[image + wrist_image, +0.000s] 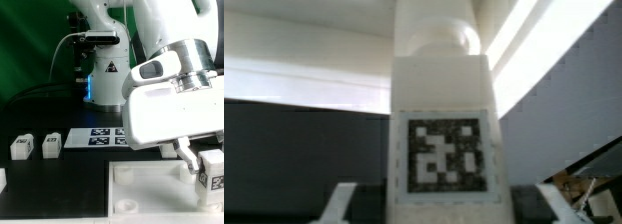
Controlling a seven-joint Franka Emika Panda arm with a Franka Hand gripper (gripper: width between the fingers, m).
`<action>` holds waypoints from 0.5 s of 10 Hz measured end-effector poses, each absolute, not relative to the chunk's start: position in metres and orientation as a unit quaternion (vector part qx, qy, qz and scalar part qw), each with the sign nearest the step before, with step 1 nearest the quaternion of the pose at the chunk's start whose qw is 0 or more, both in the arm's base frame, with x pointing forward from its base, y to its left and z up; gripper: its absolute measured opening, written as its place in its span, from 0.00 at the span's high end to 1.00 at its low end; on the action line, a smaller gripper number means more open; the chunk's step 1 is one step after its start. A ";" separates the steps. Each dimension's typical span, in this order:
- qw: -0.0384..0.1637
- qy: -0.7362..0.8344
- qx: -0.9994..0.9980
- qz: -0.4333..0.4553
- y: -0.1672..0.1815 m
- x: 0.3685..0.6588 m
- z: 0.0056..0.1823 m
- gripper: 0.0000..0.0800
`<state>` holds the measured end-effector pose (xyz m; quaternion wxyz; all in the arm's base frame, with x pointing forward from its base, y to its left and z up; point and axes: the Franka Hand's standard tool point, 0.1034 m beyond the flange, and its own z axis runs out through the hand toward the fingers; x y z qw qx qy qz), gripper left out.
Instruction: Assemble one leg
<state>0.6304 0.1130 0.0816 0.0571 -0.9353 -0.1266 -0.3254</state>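
Start at the exterior view's left. A white block (2, 180) is cut off by the frame edge, so you can't tell what it is. Just past it, the first loose leg (22, 147) and the second loose leg (51, 145) lie side by side on the black table (60, 195), close together but not touching. Each shows you a black-and-white square tag.

Next comes the marker board (100, 137), lying flat with its printed tags facing up. These are block patterns only, with no letters you could read. Behind it stands the robot base (105, 70), which carries a triangular warning sticker (110, 68). Any text on the sticker is too small to make out. A blue light (88, 88) glows on the side of the base towards the exterior view's left.

Lower down, towards the exterior view's right, the white tabletop (150, 172) lies on the table, its raised rim facing you.

Above the tabletop's corner at the exterior view's right, the gripper (205, 160) hangs under the arm's large white hand housing. It is pinching the leg (212, 172), which is off the table and over that corner. You cannot tell from this view whether the leg touches the tabletop.

The wrist view confirms the grasp. The gripper (434, 208) has its fingers (342, 204) pressed against both sides of the leg (441, 90), which stands straight out from the hand and ends in a rounded tip. The leg's tag (450, 152) faces the camera, blurred, a pixel pattern with no wording.
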 end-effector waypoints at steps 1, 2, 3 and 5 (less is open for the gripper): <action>0.059 -0.128 -0.939 -0.314 0.113 0.631 0.082 0.63; 0.061 -0.129 -0.941 -0.307 0.114 0.630 0.079 0.50; 0.061 -0.129 -0.941 -0.306 0.114 0.629 0.078 0.33; 0.061 -0.129 -0.942 -0.304 0.114 0.629 0.077 0.22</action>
